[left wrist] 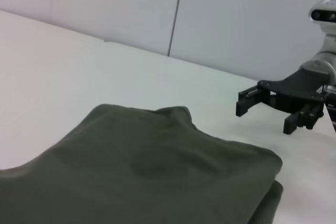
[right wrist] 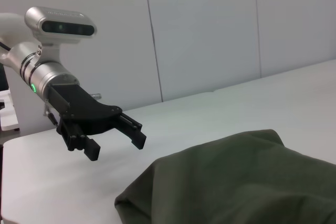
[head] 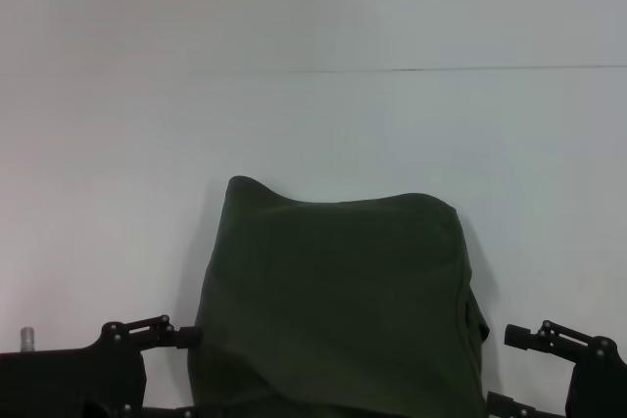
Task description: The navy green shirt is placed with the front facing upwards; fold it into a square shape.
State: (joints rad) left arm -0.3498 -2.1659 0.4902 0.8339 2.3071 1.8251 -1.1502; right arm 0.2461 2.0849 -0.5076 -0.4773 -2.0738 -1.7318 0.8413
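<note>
The shirt (head: 338,310) lies folded into a thick, roughly rectangular bundle on the white table (head: 313,134), low in the head view, centre to about 6 o'clock, running off the near edge. Plain dark green cloth faces up; no lettering, collar or label shows. Its far edge is uneven: a raised corner at about 11 o'clock of the bundle, a rounder corner at 1 o'clock. Layers stack visibly along its right side. In the left wrist view the shirt (left wrist: 142,182) shows a doubled edge at one corner; in the right wrist view the shirt (right wrist: 241,182) has a rumpled corner nearest the other arm.

The left gripper (head: 167,332) sits at about 9 o'clock of the bundle, fingertips right at the cloth edge; contact cannot be told. The right wrist view shows the left gripper (right wrist: 115,132) with fingers spread wide, holding nothing, clear above the table.

The right gripper (head: 511,369) sits at about 3 o'clock of the bundle, just beside it, not touching. The left wrist view shows the right gripper (left wrist: 270,109) spread wide too, empty.

A small grey cylinder (head: 28,338) at far 8 o'clock is part of the left arm, sticking out from it. A pale wall (left wrist: 236,14) rises behind the table.
</note>
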